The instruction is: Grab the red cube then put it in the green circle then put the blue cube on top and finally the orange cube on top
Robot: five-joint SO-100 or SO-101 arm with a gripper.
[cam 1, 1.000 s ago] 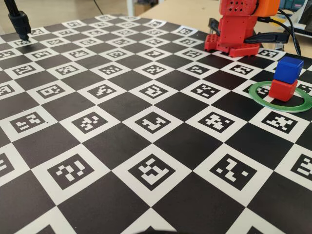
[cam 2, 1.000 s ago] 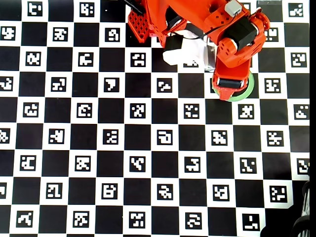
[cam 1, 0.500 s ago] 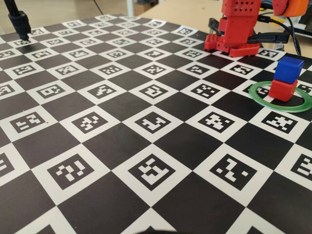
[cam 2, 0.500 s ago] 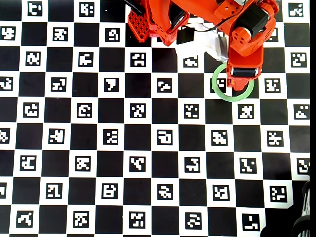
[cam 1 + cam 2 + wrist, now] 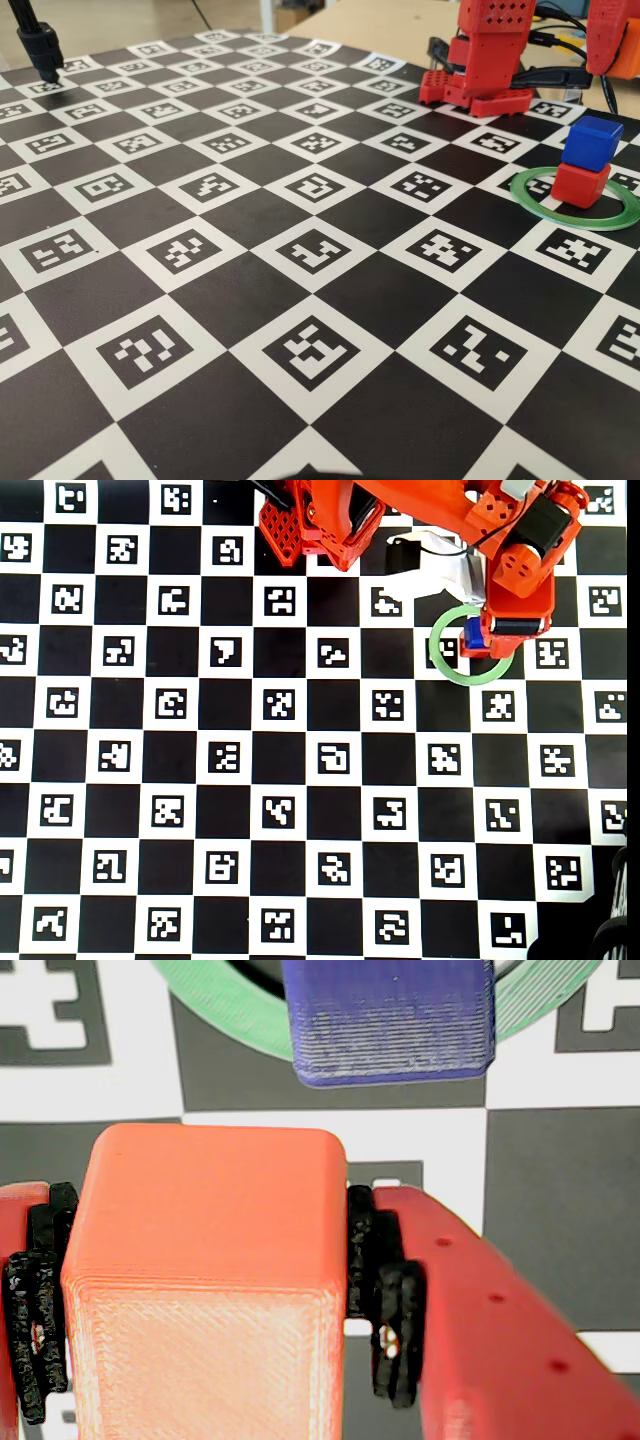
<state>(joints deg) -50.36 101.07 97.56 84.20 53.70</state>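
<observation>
You have the orange cube (image 5: pixel 205 1290) clamped between the gripper (image 5: pixel 205 1300)'s black ribbed pads (image 5: pixel 385 1310); its faces show fine printed layer lines and rounded edges. It hangs beside the blue cube (image 5: pixel 390 1020), whose ridged top looks the same. In the fixed view, the blue cube (image 5: pixel 592 142) sits squarely on the red cube (image 5: pixel 580 184) inside the thin flat green circle (image 5: pixel 530 191), on the checkerboard mat (image 5: pixel 250 250) of coded markers.
</observation>
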